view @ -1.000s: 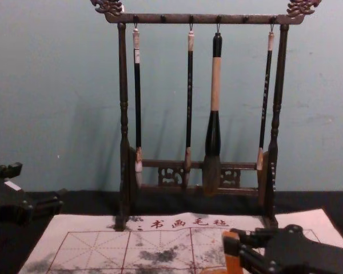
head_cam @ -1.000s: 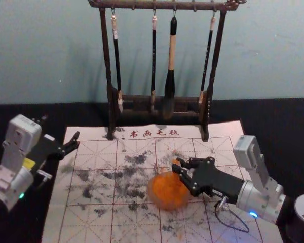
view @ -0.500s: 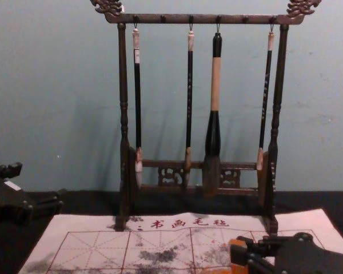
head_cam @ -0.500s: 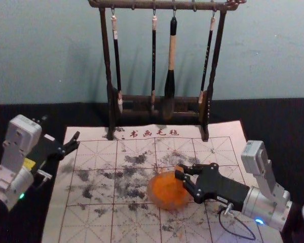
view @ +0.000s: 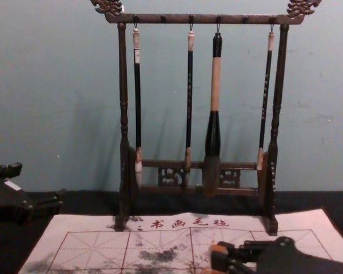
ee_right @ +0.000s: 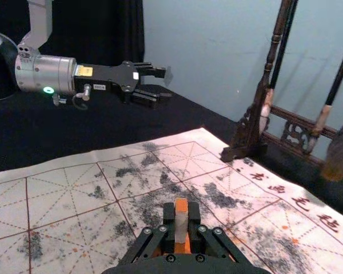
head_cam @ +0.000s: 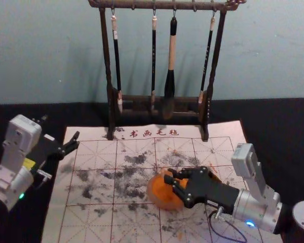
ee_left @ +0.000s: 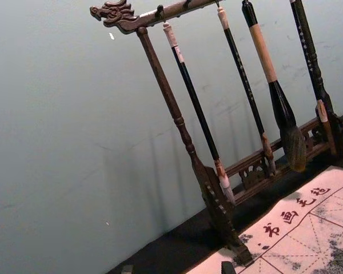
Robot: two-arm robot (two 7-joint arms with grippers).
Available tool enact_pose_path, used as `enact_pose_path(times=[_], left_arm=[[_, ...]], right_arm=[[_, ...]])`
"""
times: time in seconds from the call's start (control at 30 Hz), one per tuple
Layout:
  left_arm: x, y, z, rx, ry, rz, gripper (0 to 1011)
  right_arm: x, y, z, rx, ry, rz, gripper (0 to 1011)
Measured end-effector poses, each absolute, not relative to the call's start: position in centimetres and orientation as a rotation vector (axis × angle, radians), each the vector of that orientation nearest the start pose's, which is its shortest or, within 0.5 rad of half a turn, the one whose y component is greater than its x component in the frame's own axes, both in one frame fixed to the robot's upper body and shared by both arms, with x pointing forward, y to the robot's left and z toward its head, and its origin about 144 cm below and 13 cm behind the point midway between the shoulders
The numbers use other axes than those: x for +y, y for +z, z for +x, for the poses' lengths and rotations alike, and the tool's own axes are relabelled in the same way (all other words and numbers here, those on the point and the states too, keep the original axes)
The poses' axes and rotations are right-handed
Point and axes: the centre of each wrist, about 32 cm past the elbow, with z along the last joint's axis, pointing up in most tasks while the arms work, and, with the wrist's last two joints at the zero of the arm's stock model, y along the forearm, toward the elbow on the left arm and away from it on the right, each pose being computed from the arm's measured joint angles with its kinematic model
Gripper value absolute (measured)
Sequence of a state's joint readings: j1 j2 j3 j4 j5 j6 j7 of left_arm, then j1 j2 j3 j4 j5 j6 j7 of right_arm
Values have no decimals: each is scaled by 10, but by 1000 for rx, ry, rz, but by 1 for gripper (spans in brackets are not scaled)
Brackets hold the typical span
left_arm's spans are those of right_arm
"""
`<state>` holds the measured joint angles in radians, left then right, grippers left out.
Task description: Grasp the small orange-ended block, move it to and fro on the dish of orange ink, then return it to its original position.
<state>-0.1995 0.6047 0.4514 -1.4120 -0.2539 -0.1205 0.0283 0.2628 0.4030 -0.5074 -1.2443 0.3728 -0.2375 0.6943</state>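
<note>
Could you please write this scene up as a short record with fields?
held item: orange-ended block
holder: right gripper, shut on it
holder position: over the dish of orange ink
block touching ink: cannot tell
left gripper: open, near the mat's left edge
rack: behind the dish, four brushes hanging
</note>
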Motion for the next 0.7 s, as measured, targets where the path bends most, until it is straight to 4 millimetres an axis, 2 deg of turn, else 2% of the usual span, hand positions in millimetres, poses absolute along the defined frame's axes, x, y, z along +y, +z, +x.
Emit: enact_pose_path(times=[0.33,0.7], left_arm=[[310,1140,489,-285,1248,304,1001],[310,1140,489,-285,1248,304,1001]], right_arm=[[-234,1099,509,-63,-508,-106,88],[-230,1101,522,-75,-528,-122,88]])
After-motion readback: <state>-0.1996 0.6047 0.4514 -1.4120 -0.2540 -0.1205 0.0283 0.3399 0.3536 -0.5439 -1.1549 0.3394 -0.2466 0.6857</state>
